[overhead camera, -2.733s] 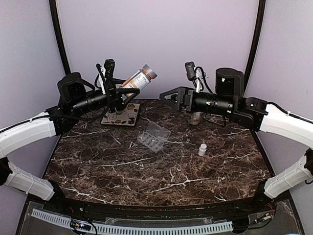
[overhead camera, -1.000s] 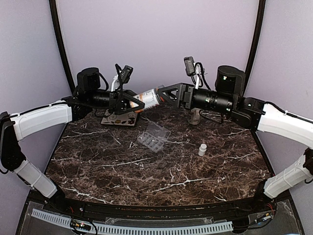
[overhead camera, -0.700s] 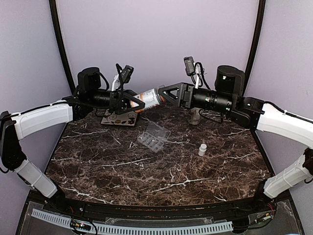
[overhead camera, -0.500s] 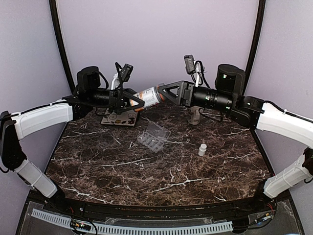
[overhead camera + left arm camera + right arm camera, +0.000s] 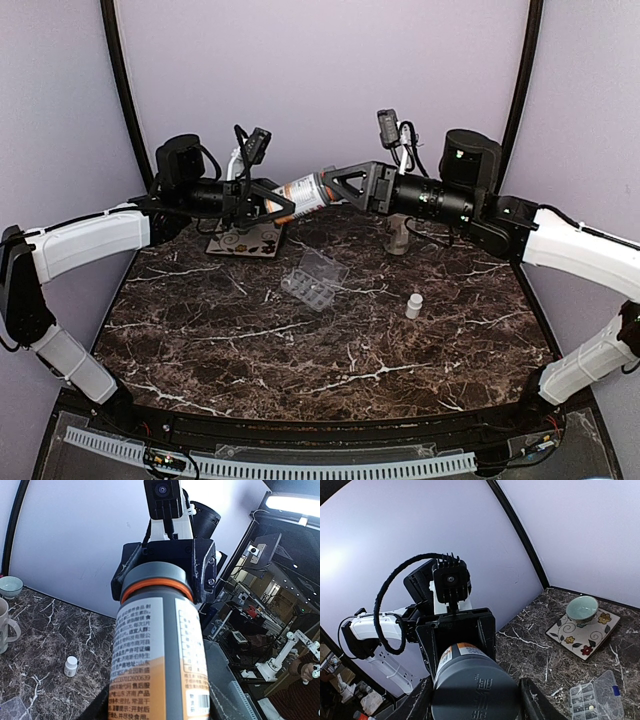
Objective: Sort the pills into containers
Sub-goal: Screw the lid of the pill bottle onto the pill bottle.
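An orange pill bottle (image 5: 300,192) with a white label and a grey cap lies level in the air above the back of the table. My left gripper (image 5: 278,200) is shut on its body, which fills the left wrist view (image 5: 157,655). My right gripper (image 5: 336,187) faces it and is shut on the cap (image 5: 472,690), one finger on each side. The containers are the cells of a clear pill organizer (image 5: 313,280) lying with its lid open mid-table, also low in the right wrist view (image 5: 594,700). The pills are too small to make out.
A small white bottle (image 5: 413,305) stands right of the organizer. A floral square plate (image 5: 248,240) with a pale green bowl (image 5: 582,609) sits at the back left. A beige mug (image 5: 398,235) stands at the back under the right arm.
The left arm swung the bottle down to level, cap toward the right gripper. In the last second the right fingers closed onto the cap, and both rose slightly.
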Action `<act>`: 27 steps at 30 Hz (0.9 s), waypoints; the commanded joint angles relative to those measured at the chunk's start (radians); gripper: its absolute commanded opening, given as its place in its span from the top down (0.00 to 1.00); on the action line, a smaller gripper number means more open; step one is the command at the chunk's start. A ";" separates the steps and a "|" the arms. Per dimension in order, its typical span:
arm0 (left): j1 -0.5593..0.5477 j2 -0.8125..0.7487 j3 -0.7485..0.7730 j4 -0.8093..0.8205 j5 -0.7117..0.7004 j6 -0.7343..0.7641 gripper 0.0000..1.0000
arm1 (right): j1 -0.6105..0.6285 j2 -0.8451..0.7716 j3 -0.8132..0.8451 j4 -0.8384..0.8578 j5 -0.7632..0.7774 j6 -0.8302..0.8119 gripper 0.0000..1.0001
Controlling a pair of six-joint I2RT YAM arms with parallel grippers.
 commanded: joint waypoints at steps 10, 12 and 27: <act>-0.033 -0.012 0.079 -0.020 -0.051 0.088 1.00 | 0.027 0.064 0.065 -0.005 -0.004 0.004 0.76; -0.035 -0.013 0.084 -0.021 -0.054 0.091 1.00 | 0.031 0.068 0.064 -0.006 -0.001 0.007 0.77; -0.117 -0.113 0.062 -0.155 -0.368 0.377 1.00 | 0.043 0.134 0.122 -0.101 0.032 0.077 0.89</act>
